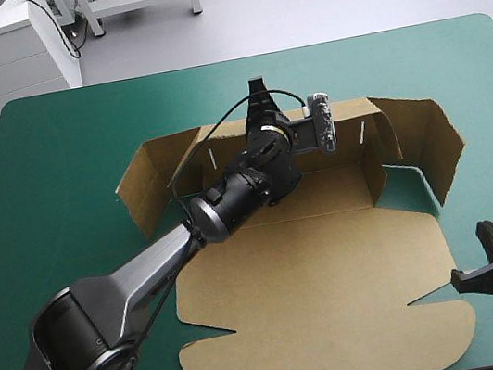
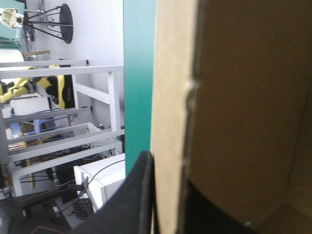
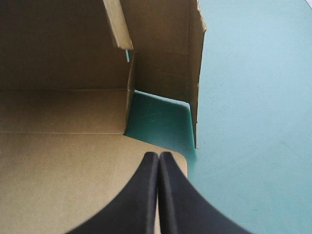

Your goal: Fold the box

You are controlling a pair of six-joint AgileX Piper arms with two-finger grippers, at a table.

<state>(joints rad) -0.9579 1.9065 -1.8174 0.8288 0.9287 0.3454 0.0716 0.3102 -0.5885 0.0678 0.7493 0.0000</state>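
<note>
— What is the box [image 1: 323,314] made of?
— Brown cardboard, dull and a bit rough.
— And the teal-green cover [image 1: 62,148]?
— Smooth and matt. The left arm [image 1: 140,282] has a smooth, shiny grey and black shell.

**Teal-green cover around my fingers**

The table [image 1: 452,58] wears a teal-green cover [image 1: 64,157], smooth and matte, with rounded corners at its far side. Just ahead of my right fingers [image 3: 146,195] a patch of that cover lies in shadow, darker than the rest and faintly scuffed. Beside those same fingers it opens into a broad, brightly lit field that runs well ahead of them. Ahead of my left fingers [image 2: 134,204], just to one side, the cover shows as a narrow straight band, bounded along its outer side by the table's edge.
</note>
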